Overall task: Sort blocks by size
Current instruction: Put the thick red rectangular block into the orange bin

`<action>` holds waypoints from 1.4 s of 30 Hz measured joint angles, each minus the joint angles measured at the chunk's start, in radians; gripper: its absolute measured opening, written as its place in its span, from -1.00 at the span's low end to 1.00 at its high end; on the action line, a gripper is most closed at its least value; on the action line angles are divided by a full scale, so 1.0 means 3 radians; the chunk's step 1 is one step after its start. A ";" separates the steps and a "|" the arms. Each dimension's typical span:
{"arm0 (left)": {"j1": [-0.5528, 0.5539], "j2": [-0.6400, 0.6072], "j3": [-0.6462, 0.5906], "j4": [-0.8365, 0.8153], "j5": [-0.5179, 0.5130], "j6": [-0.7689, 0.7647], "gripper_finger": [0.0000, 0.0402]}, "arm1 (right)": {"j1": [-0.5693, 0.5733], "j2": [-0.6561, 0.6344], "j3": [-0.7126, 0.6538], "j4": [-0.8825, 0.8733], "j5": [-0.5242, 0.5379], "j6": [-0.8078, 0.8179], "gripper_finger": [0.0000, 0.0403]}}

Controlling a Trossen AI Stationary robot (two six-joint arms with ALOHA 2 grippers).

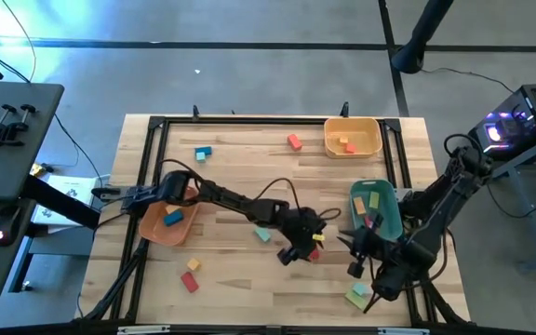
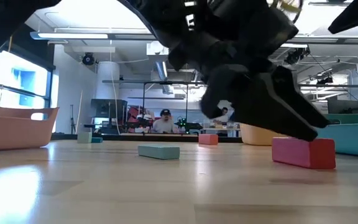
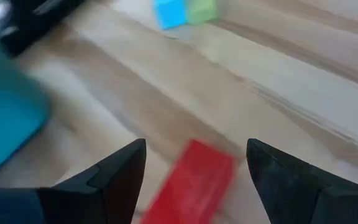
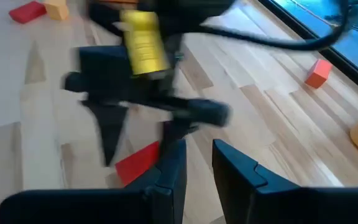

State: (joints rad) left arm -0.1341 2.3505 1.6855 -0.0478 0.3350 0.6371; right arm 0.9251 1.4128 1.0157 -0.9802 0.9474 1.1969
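Between the spread fingers [image 3: 114, 177] of the left gripper [image 3: 194, 168] lies a red painted wooden bar block [image 3: 194, 183], flat on the pale wooden table top [image 3: 303, 93] with a gap to each finger. The jaws stand wide and pinch nothing. From this I judge the step in hand to be the pick-up of that red bar. The next move calls for the fingers to come down either side of it, close on its narrow width, and lift it toward whichever bin suits its size.

Just beyond those fingertips stands the right gripper [image 4: 197, 165], its two fingers near together with a narrow gap and nothing between them. It hovers close by the left one, beside the teal plastic bin [image 1: 387, 216].

Farther out past the left fingers sit a small blue cube [image 3: 169, 11] touching a light green cube [image 3: 201, 9]. Farther still are the orange plastic bin [image 1: 167, 225] with a blue block inside and the yellow plastic bin [image 1: 354, 137] holding small orange pieces.

The low view alone shows that the red bar rests flat on the table, with one dark finger slanting down to its top edge; whether they touch I cannot tell. It also shows a teal flat block [image 2: 159, 151] and a person seated in the room behind. The right wrist view shows a yellow band on the left gripper's body [image 4: 143, 43]. The high view alone shows how the loose blocks are scattered round the table.
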 joint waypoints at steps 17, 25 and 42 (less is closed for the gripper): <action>0.0118 0.0184 0.0004 -0.0121 -0.0112 -0.0663 0.33 | 0.0030 0.0001 0.0000 0.0056 0.0050 -0.0011 -0.65; 0.0034 -0.0166 -0.0015 -0.0450 -0.0214 -0.0910 0.33 | 0.0030 0.0001 0.0000 0.0056 0.0063 -0.0063 -0.65; 0.0028 -0.0318 -0.1152 0.1290 -0.0429 -0.1612 0.33 | 0.0033 0.0001 -0.0001 0.0105 0.0171 -0.0177 -0.65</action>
State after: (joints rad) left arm -0.1257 2.2551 1.3399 0.3393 0.2064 0.1536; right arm 0.9348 1.4130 1.0153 -0.9487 0.9987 1.1439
